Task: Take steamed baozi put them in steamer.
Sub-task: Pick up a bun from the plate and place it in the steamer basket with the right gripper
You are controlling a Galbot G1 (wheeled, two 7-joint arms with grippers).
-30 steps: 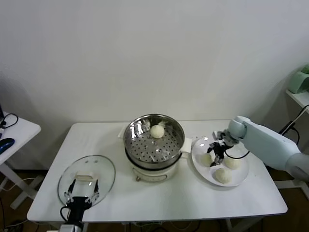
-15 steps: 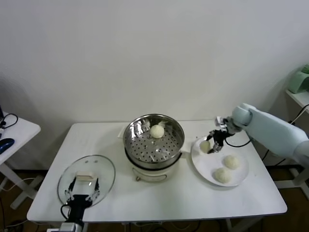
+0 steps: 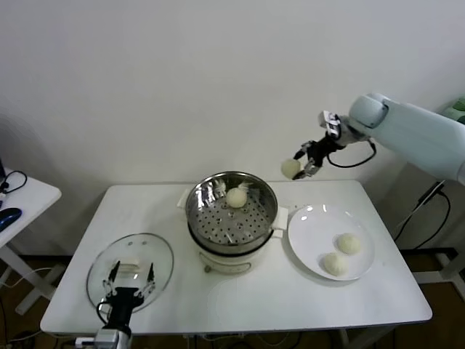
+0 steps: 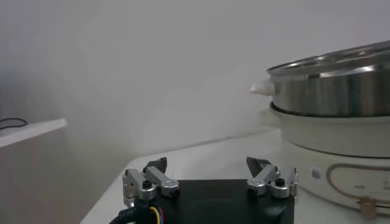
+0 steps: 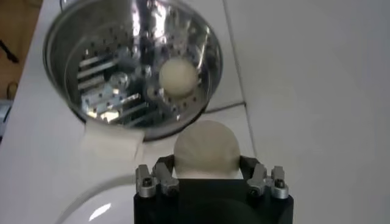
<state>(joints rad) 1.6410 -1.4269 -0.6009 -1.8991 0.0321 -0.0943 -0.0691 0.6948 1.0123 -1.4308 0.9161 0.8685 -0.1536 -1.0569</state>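
At the left front edge of the white desk point(image 3: 305, 291), the left hand point(image 3: 125, 292) waits low with its fingers spread apart and nothing between them, just in front of a round glass lid point(image 3: 131, 267) lying flat. In the middle stands the steamer point(image 3: 231, 211), a shiny perforated basket on a white cooker base, with one baozi point(image 3: 236, 197) resting inside toward its back wall. Above and just to the right of the steamer's rim, the right hand point(image 3: 304, 164) is raised in the air, its fingers closed around a second baozi point(image 3: 290, 168). Farther right, a white plate point(image 3: 312, 218) carries two more baozi point(image 3: 349, 243) point(image 3: 334, 263) close together.
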